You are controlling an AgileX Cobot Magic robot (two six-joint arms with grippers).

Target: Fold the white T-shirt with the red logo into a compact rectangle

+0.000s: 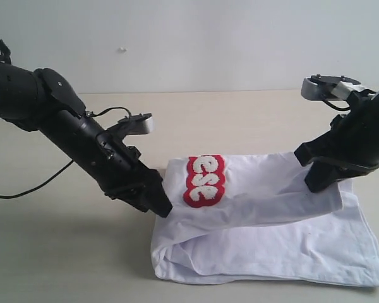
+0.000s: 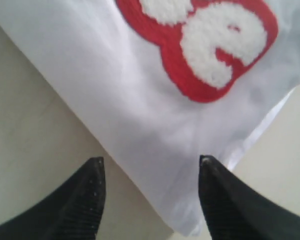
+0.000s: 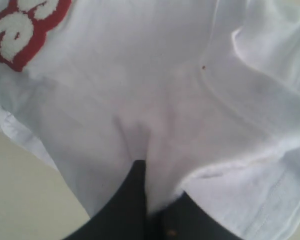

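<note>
The white T-shirt (image 1: 271,249) lies partly folded on the table, with an upper layer (image 1: 265,189) raised over the lower one. The red logo (image 1: 205,180) with fuzzy white letters shows on that raised layer, near its left end. My left gripper (image 1: 163,207) is at the shirt's left edge and stands open. In the left wrist view its fingertips (image 2: 96,167) are wide apart with a white corner (image 2: 140,120) between them and the logo (image 2: 210,45) beyond. My right gripper (image 1: 316,182) is shut on a pinch of white cloth (image 3: 162,150) at the layer's right end.
The beige table (image 1: 240,120) runs back to a pale wall. A black cable (image 1: 31,186) trails from the left arm over the table at the far left. The shirt's lower layer reaches close to the table's front edge.
</note>
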